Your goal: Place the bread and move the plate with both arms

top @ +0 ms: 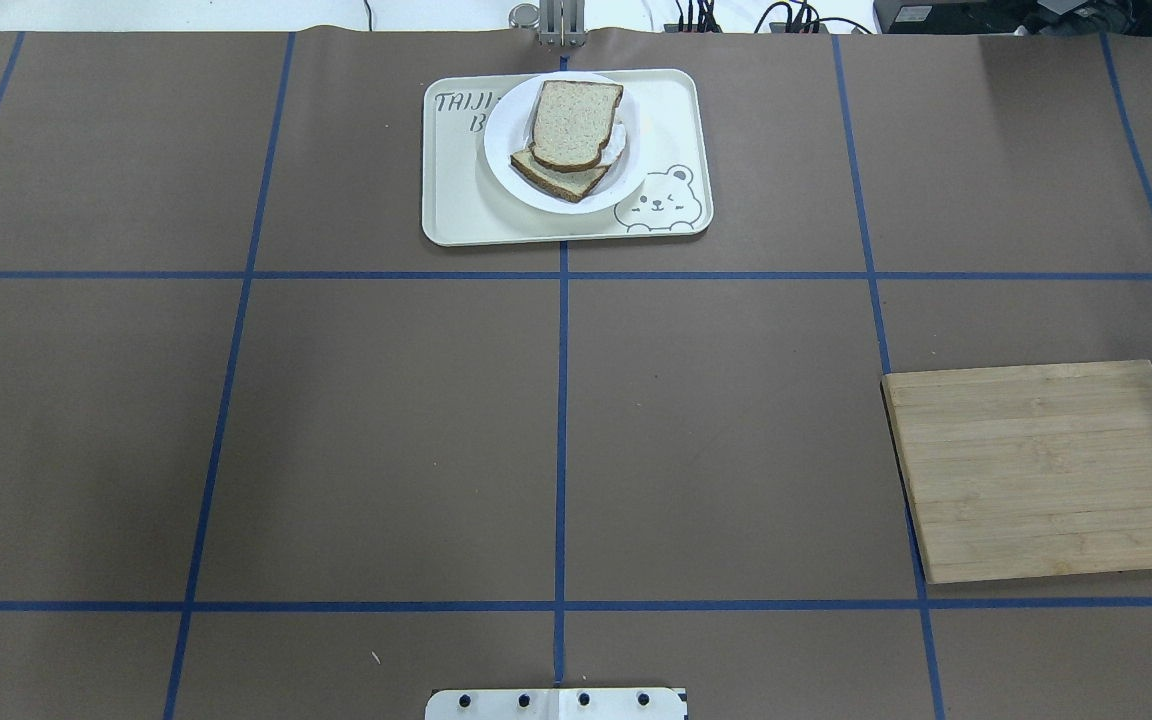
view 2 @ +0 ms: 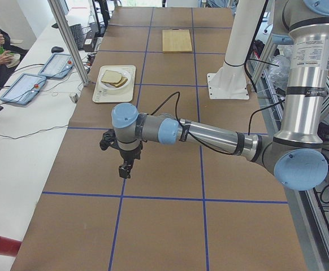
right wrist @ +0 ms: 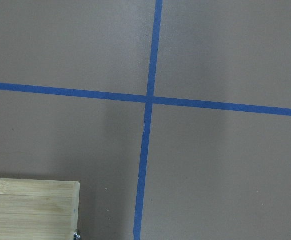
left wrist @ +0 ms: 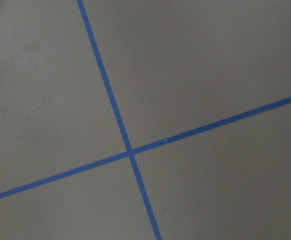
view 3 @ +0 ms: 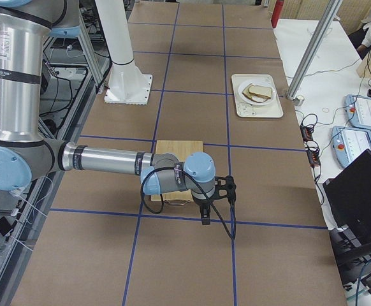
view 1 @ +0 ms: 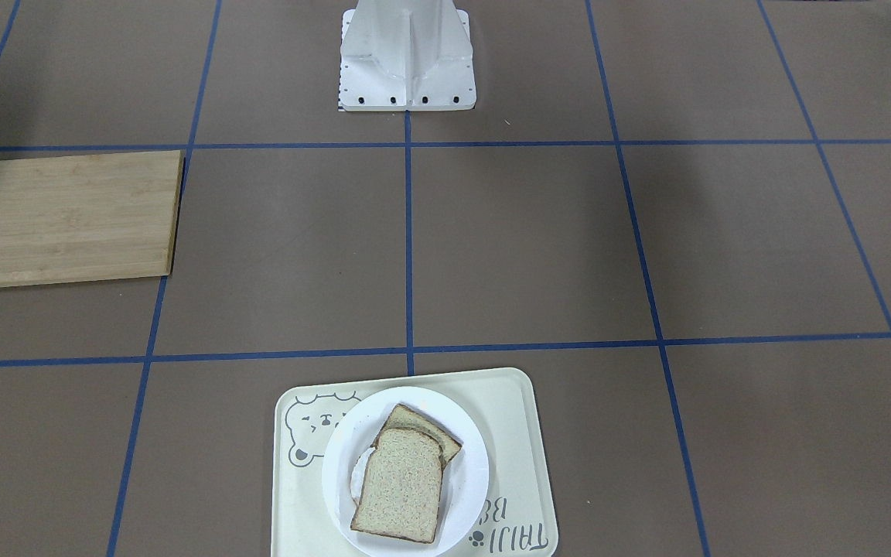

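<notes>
A tan bread slice (view 1: 399, 487) (top: 574, 122) with dark crust lies on top of a second, similar slice (view 1: 449, 446) (top: 548, 178) on the round white plate (view 1: 472, 480) (top: 501, 130). A bit of white egg (view 1: 358, 473) shows between them. The plate sits on the cream bear tray (view 1: 515, 418) (top: 456, 190). My left gripper (view 2: 123, 168) hangs over bare table far from the tray, seen only in the exterior left view. My right gripper (view 3: 205, 218) hangs next to the wooden board, seen only in the exterior right view. I cannot tell whether either is open or shut.
A bamboo cutting board (view 1: 66, 219) (top: 1046, 470) (right wrist: 30, 210) lies on the robot's right side. The white robot base (view 1: 407, 58) stands at the table's middle edge. Blue tape lines grid the brown table. Operators' tablets (view 2: 23, 87) lie beyond the far edge.
</notes>
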### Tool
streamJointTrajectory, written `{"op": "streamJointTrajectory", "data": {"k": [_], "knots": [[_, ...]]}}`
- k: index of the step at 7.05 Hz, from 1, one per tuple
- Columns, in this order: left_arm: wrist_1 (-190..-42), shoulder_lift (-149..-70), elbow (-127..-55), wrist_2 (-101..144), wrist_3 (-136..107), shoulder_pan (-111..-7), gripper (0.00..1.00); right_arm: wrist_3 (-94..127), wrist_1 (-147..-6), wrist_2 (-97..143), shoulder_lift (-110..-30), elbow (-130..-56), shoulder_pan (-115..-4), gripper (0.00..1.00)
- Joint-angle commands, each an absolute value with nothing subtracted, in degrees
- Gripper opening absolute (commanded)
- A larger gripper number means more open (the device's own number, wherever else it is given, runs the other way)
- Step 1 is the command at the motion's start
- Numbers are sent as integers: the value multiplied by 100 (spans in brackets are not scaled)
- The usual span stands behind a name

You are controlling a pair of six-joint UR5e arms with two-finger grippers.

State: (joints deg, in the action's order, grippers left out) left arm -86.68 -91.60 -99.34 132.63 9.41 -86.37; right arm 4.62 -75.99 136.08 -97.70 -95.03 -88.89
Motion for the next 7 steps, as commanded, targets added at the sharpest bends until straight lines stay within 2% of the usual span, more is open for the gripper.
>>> {"op": "streamJointTrajectory", "data": {"k": [1,7], "knots": [[-8815,-8826,-9905,13412,984,-8902,98,405,-8320,13772,-9800,-10061,-8886,100],[-8833,-8508,-10037,13245,993,-8947,98,290,-8306,13448,-9896,-10099,-8982,100]]}}
